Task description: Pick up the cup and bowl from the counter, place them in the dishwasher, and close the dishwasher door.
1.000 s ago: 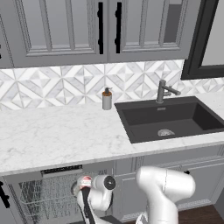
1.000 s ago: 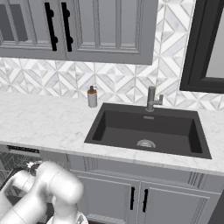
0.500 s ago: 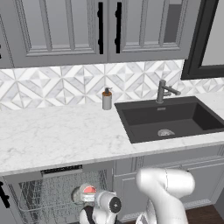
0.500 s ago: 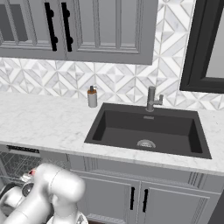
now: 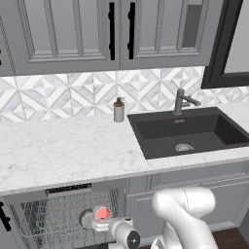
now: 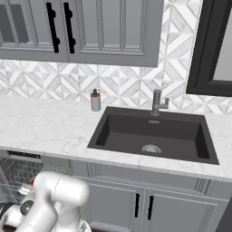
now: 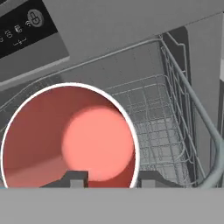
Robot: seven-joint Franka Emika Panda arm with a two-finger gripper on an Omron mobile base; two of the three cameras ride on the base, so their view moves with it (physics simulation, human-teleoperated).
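Observation:
The cup (image 5: 102, 213) shows its red-pink inside and rests in the grey wire rack (image 5: 48, 219) of the open dishwasher. My gripper (image 5: 100, 224) is open around its rim. In the hand view the cup (image 7: 70, 135) looms at the left. One of the fingertips (image 7: 75, 176) lies inside the rim and the other outside it, but the gripper (image 7: 112, 178) doesn't pinch the wall. The rack (image 7: 162, 131) lies beyond, under the dark control strip (image 7: 26, 26). The white marble counter (image 5: 58, 151) runs above. The bowl and the dishwasher door are out of view.
A grey soap dispenser (image 5: 118, 110) stands on the counter by the backsplash, left of the black sink (image 5: 187, 131) and its faucet (image 5: 181, 101). Panelled grey cabinets (image 6: 149, 204) sit under the sink. My arm's white body (image 6: 54, 199) fills the space in front of the rack.
The gripper has carried the cup downward and slightly to the right, from just under the control strip to the level of the wire rack. Everything on the counter stays where it was.

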